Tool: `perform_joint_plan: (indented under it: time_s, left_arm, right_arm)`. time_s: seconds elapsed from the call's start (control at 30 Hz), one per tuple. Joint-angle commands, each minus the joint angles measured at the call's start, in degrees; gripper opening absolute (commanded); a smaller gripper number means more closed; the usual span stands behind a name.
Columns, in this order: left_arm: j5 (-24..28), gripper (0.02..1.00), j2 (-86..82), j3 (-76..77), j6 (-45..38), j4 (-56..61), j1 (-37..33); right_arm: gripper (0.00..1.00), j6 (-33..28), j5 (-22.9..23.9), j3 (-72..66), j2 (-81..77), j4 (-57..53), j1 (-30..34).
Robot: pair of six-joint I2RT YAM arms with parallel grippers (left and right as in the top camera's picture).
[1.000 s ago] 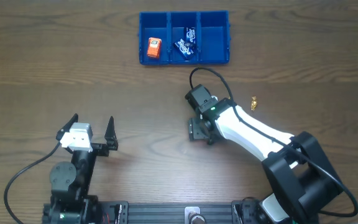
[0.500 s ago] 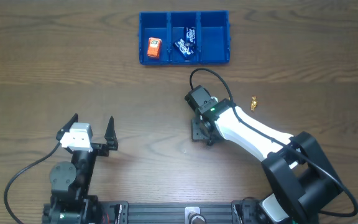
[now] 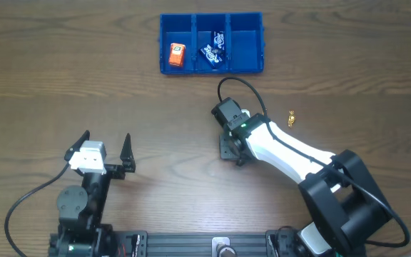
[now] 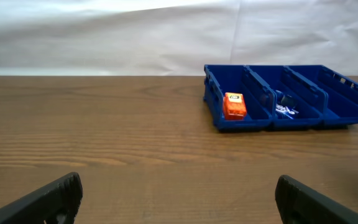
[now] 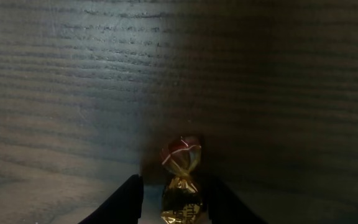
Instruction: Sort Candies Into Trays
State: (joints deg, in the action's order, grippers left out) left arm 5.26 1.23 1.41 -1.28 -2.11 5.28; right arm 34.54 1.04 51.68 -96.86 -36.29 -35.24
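The right end effector [image 5: 178, 190] sits around the shadowed, cut-off candy [image 5: 181, 158]; whether it pinches, I cannot tell. The left end effector [image 4: 179, 186] is spread.

The right arm [image 3: 291, 153] wears a white shell between black joints, with a green light [image 3: 243, 128] and a looping black cable [image 3: 224, 84] near the black right tool [image 3: 228, 150]. The left arm [image 3: 91, 191] is black, with a white block [image 3: 88, 157] behind the left tool [image 3: 106, 139] and its pointed fingers [image 3: 128, 145].
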Motion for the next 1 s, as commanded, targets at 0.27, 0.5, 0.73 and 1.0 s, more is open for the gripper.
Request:
perform_joint_plan:
  time_s: [0.27,0.5,0.73,1.0]
  left_arm:
    - [1.2,0.998,-0.4,-1.1,0.6,-1.9,-0.3]
    - [1.2,0.996,-0.4,-1.1,0.6,-1.9,-0.3]
    - [1.2,0.998,-0.4,-1.1,0.6,-1.9,-0.3]
    - [1.2,0.998,-0.4,-1.1,0.6,-1.9,-0.3]
  right_arm:
    - [0.325,0.7,1.4,-0.3,-0.5,-0.4,-0.4]
    - [0.268,0.7,1.5,-0.3,-0.5,-0.6,-0.4]
    - [0.242,1.3,2.3,-0.3,-0.5,-1.7,-0.4]
    - [0.148,1.3,2.3,0.0,-0.2,-0.4,-0.4]
